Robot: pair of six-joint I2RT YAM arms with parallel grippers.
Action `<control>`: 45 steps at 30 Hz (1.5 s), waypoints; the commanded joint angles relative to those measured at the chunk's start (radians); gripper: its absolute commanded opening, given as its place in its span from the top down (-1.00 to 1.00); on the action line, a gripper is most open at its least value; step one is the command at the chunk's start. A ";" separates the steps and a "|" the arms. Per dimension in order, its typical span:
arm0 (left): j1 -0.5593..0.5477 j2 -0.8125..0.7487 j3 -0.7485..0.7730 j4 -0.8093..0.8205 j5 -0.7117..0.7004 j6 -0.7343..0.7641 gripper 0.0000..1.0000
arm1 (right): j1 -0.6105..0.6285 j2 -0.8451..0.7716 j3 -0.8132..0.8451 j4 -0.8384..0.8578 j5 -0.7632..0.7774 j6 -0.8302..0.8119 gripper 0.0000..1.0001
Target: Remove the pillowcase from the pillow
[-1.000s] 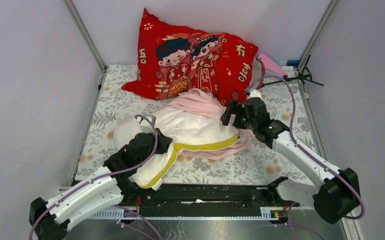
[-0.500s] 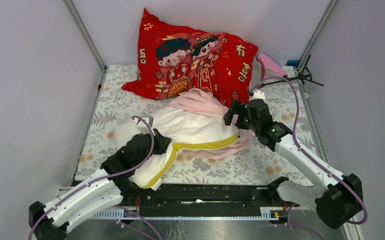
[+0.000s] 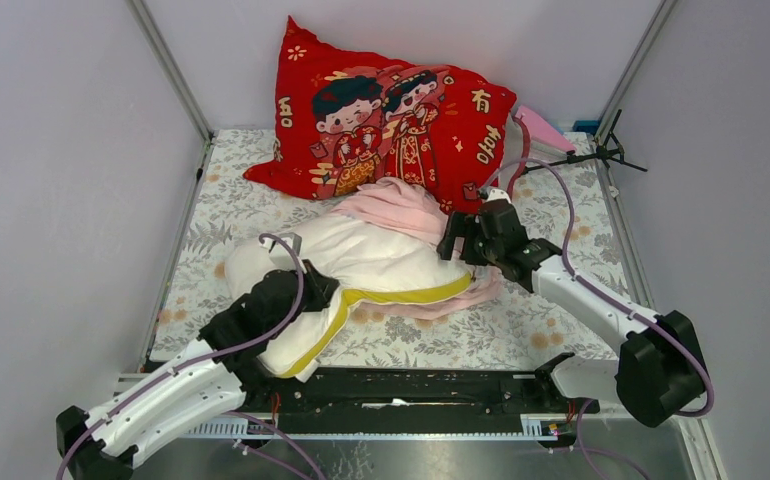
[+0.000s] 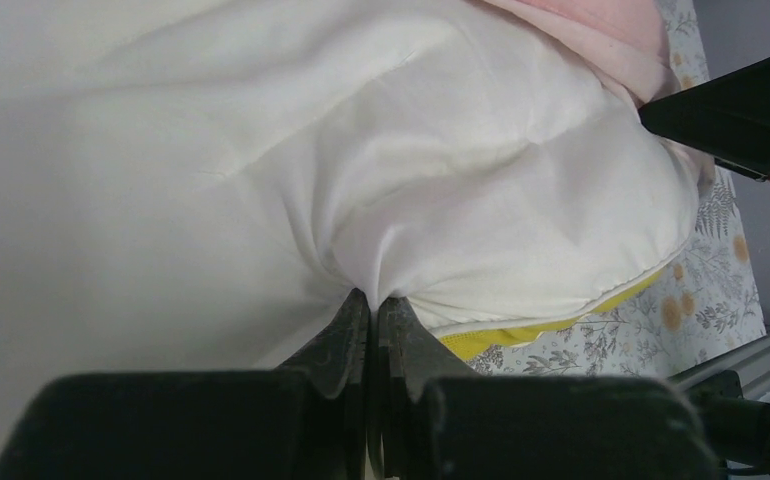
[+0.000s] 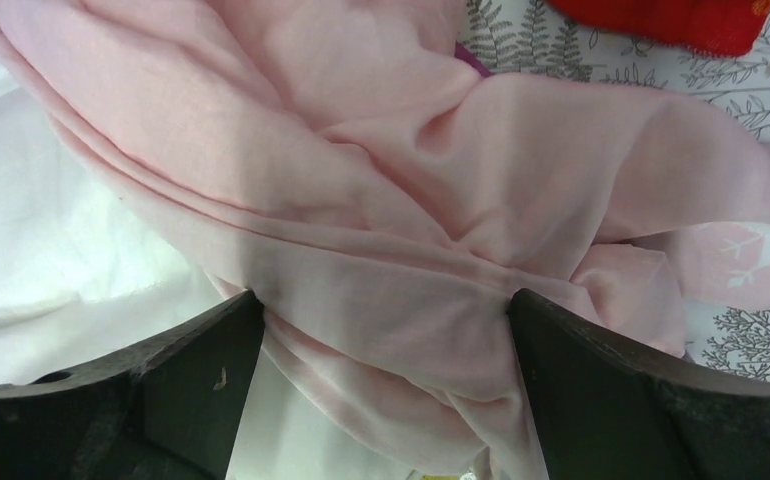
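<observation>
"Where has the pillow [image 3: 381, 262] got to?"

"Middle of the overhead view, lying on the flowered table [image 3: 216, 215]. It's cream-white, with yellow piping [image 3: 401, 293] along its lower edge, and most of it is bare."

"And the pillowcase [image 3: 401, 205]?"

"Bunched in pink folds against the pillow's upper right side, just below the red cushion [image 3: 391, 120] leaning at the top centre. A strip of pink also shows under the pillow's lower right edge."

"What about the left tool [image 4: 373, 305]?"

"It sits at the pillow's lower left. In its wrist view the two fingers are pressed together on a pinch of the white pillow cloth, and the cloth puckers out from that spot."

"The right tool [image 5: 381, 300]?"

"At the right end of the pillow, over the pink bunch. Its fingers stand wide apart, one in each lower corner of its wrist view. Folds of the pillowcase lie between them, but nothing is clamped."
</observation>
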 commanded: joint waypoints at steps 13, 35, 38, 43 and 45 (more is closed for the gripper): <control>0.007 0.088 -0.029 0.200 0.022 -0.028 0.99 | -0.004 -0.163 -0.076 -0.037 -0.055 -0.004 0.38; 0.172 0.310 0.037 0.291 -0.153 0.010 1.00 | -0.003 -0.660 -0.052 -0.270 0.288 0.039 1.00; 0.193 0.211 0.012 0.240 -0.258 -0.045 1.00 | -0.003 -0.665 -0.055 -0.324 0.431 0.072 1.00; 0.194 0.017 -0.028 0.129 -0.399 -0.159 1.00 | -0.004 -0.623 -0.068 -0.356 0.517 0.121 1.00; 0.194 -0.056 -0.034 0.067 -0.456 -0.206 1.00 | -0.003 -0.600 -0.068 -0.368 0.552 0.152 1.00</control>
